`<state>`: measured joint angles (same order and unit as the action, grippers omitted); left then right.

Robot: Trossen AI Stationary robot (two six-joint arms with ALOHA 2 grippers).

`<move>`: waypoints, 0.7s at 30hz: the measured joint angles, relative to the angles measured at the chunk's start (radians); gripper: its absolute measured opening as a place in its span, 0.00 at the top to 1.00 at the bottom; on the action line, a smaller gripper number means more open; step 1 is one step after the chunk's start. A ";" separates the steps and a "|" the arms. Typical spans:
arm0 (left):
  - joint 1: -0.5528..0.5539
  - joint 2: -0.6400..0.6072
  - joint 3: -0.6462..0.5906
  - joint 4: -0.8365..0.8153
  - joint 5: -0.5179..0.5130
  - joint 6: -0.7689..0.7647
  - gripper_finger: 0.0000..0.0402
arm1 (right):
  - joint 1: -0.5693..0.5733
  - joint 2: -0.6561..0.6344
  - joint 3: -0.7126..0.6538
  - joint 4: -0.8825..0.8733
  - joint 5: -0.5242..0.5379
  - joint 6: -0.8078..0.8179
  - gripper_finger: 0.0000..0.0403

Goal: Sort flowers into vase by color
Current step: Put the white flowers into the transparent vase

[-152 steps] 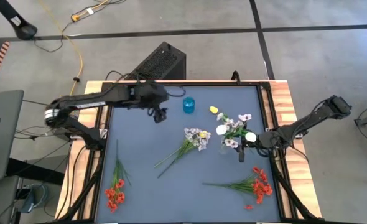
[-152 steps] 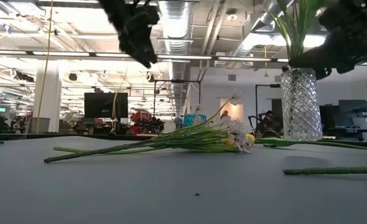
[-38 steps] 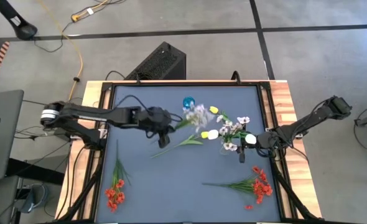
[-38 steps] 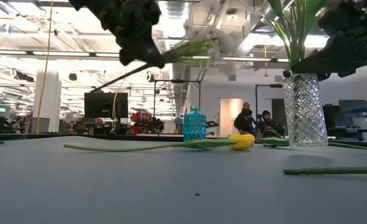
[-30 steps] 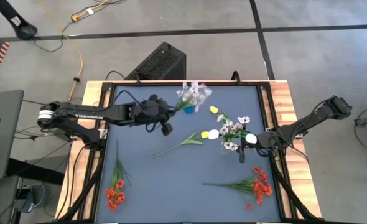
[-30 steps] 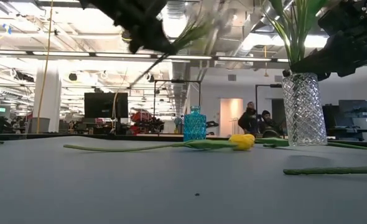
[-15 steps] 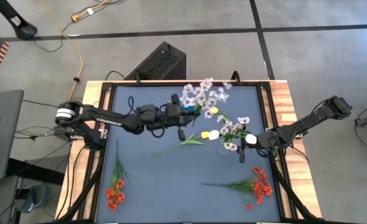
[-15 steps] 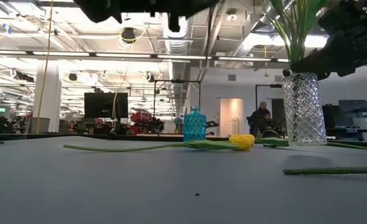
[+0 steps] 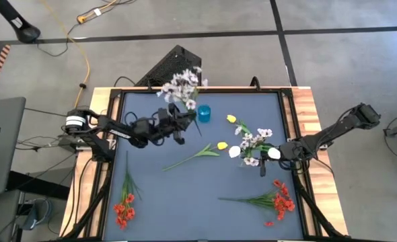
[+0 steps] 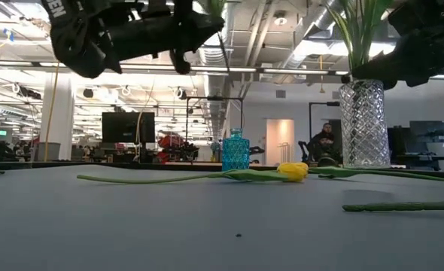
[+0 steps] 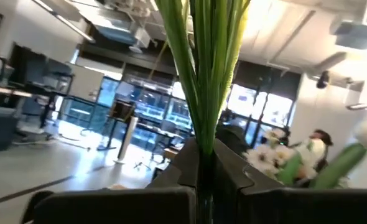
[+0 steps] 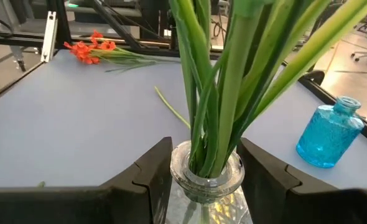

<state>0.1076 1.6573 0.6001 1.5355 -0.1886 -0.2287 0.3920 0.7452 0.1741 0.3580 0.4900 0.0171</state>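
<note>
Lilac spray point(image 9: 182, 85) lifted, left end effector point(image 9: 179, 125)-clamped

Bright overhead light, blurred wrist views

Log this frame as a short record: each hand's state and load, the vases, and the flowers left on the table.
left hand: shut on lilac-white spray, held up near blue vase
right hand: around neck of clear vase, which holds stems
on table: yellow tulip; red flowers at left and at right
</note>
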 joint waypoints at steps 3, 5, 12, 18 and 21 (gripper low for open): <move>-0.019 0.050 0.052 0.002 0.002 0.003 0.99 | 0.000 0.000 0.000 0.013 0.001 -0.003 0.54; -0.026 0.097 0.108 0.003 0.033 0.004 0.99 | -0.001 0.000 0.000 0.028 0.001 -0.003 0.54; -0.022 0.278 0.323 0.001 0.212 -0.022 0.99 | -0.002 0.000 0.000 0.030 0.005 0.000 0.54; 0.015 0.375 0.421 0.019 0.273 -0.148 0.99 | -0.002 0.000 0.000 0.033 0.007 0.005 0.54; 0.019 0.392 0.442 0.026 0.279 -0.181 0.99 | -0.002 0.000 0.000 0.034 0.008 0.008 0.54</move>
<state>0.1268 2.0495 1.0418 1.5616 0.0908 -0.4094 0.3901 0.7456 0.1741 0.3916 0.4984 0.0252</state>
